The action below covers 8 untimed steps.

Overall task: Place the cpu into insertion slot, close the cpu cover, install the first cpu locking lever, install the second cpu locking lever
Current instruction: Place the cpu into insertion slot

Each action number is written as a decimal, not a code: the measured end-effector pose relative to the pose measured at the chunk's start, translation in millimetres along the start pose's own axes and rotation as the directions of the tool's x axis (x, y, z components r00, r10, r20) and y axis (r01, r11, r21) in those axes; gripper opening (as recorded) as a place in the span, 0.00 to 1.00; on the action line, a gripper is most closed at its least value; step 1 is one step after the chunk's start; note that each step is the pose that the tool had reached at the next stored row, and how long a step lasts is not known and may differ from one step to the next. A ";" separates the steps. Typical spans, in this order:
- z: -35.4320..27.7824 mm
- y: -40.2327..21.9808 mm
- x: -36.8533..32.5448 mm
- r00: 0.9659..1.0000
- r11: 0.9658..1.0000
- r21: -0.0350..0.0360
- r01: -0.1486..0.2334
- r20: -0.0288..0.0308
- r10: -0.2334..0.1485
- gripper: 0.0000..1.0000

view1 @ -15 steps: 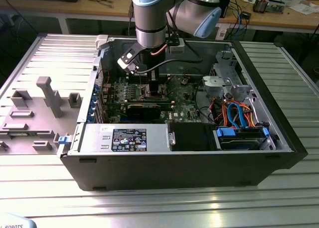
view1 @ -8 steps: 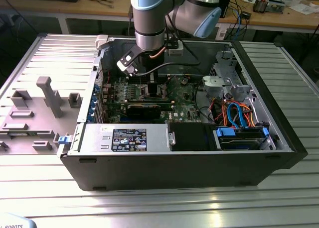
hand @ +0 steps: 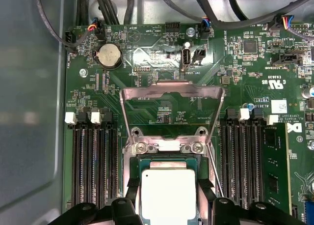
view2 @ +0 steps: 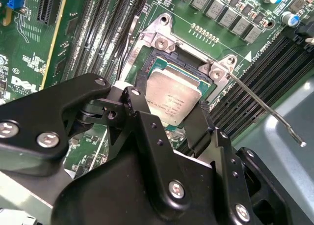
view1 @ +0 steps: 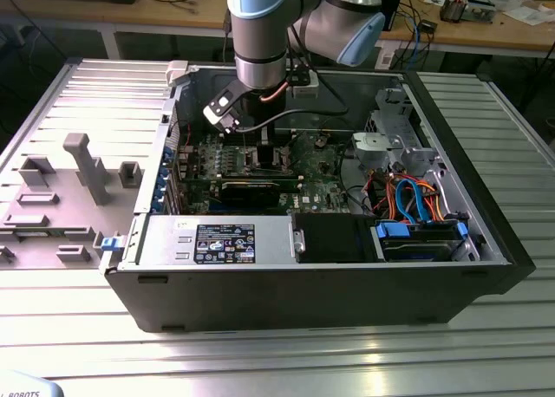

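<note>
**As the cpu is going into the insertion slot**

While I am watching from my console, the gripper [view1: 264, 144] is reaching down into the open computer case [view1: 486, 232] from twelve o'clock in the exterior view. The power supply [view1: 217, 241] is sitting at six o'clock of it, and the cabled drive bay [view1: 416, 228] near four o'clock.

In both wrist views the fingers [view2: 197, 126] are pressing on two opposite edges of the cpu [hand: 168, 195], so I am reading the hand as clenched on the chip. The cpu is lying in the insertion slot [hand: 167, 162] with its silver top facing up, though I cannot tell whether it is fully seated. The cpu cover [hand: 171, 91] is standing swung open beyond the slot, and a locking lever [view2: 265, 107] is jutting free beside it.

I am judging the first step to be in hand and close to done, with the cover and both levers not yet dealt with. Whatever I am sending next is calling for a level chip, squared to the slot's rim. It is also calling for fingers that come clear without dragging the chip askew.
</note>
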<state>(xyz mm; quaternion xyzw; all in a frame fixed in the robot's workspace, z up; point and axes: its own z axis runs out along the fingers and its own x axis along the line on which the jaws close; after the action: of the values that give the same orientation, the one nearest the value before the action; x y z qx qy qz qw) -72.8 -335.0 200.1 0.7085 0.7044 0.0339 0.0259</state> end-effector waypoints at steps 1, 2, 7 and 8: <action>0.3 0.0 0.0 1.000 1.000 0.000 0.000 0.000 0.000 0.55; 0.6 -0.1 0.0 1.000 1.000 0.000 0.000 0.000 0.000 0.55; 5.0 -0.6 -0.3 1.000 1.000 0.001 0.000 0.001 0.000 0.55; 5.9 -0.7 -0.3 1.000 1.000 0.000 0.000 0.001 0.000 0.55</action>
<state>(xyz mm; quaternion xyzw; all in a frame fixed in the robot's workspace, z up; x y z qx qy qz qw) -73.0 -335.3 194.1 0.7084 0.7045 0.0336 0.0260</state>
